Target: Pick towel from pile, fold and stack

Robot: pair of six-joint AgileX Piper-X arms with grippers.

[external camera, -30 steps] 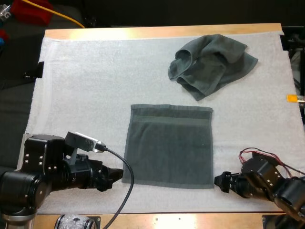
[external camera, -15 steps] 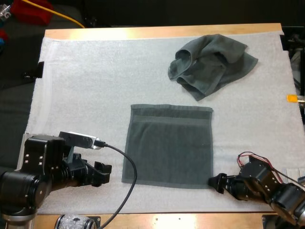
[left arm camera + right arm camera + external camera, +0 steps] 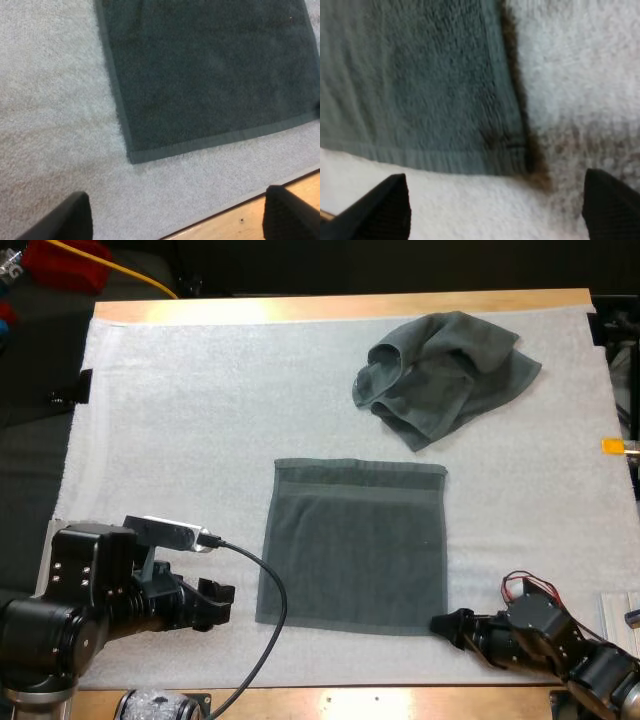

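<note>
while the left gripper (image 3: 222, 602) holds its place at lower left, spread and just short of the flat towel (image 3: 352, 545) in the frame's middle, the right gripper (image 3: 442, 626) has crept in to that towel's near right corner, fingers spread either side of it. a corner pinch for the fold looks close. the crumpled towel (image 3: 440, 375) lies at upper right.

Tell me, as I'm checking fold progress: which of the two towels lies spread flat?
The square towel at the mat's near edge lies flat; the other towel, toward the far right, is a crumpled heap.
</note>
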